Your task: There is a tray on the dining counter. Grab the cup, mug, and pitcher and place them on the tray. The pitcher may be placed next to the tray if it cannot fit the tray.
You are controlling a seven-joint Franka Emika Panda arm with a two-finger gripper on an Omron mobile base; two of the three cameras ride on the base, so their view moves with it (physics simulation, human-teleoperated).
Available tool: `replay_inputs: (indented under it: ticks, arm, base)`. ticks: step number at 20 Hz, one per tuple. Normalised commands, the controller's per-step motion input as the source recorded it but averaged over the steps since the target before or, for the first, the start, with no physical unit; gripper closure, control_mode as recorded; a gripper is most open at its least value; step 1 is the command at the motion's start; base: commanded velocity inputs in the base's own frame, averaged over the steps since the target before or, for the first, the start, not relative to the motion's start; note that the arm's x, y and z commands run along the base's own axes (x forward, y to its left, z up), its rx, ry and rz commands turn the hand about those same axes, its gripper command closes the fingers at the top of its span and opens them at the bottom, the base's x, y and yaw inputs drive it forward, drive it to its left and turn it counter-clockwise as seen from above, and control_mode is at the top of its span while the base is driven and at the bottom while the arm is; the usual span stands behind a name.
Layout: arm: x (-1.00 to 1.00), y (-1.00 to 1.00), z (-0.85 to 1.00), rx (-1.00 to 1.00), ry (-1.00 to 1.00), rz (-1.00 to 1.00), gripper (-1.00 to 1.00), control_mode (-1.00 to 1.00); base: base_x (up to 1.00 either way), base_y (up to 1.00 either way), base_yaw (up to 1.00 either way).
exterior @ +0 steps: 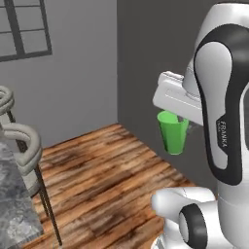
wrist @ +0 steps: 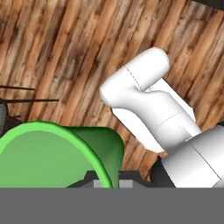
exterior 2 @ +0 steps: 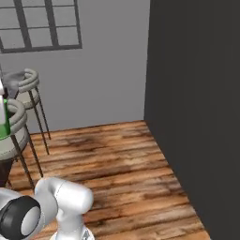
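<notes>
Green cup (exterior: 173,133) is clamped by its rim in your gripper (exterior: 184,121), carried high over the wood floor (exterior: 112,180) beside the stools (exterior 2: 21,93); judging by that, tray placement is pending, then mug and pitcher.

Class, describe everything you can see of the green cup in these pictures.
The cup is a bright green, handleless tumbler that looks like smooth plastic, wider at the rim than at the base. In the left base view it hangs roughly upright in the air beneath the white hand, above the wooden floor and touching no surface. The hand view shows its open rim and its inside, which looks empty, close up, with the shut gripper at its rim wall. The fingers are mostly hidden.
</notes>
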Motion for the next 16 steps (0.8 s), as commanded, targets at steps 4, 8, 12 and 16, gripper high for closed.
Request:
replay_inputs:
  ticks: [4,8,12,16]
  arm:
    - [0.00,0.00,0.00,0.00,0.00,0.00,1.00,1.00]
    - [0.00,0.00,0.00,0.00,0.00,0.00,1.00,1.00]
    - [0.00,0.00,0.00,0.00,0.00,0.00,1.00,1.00]
    - [0.00,0.00,0.00,0.00,0.00,0.00,1.00,1.00]
  base:
    - [0.34,0.00,1.00]
    - [0.25,0.00,1.00]
    - [0.22,0.00,1.00]
    - [0.84,-0.13,0.84]
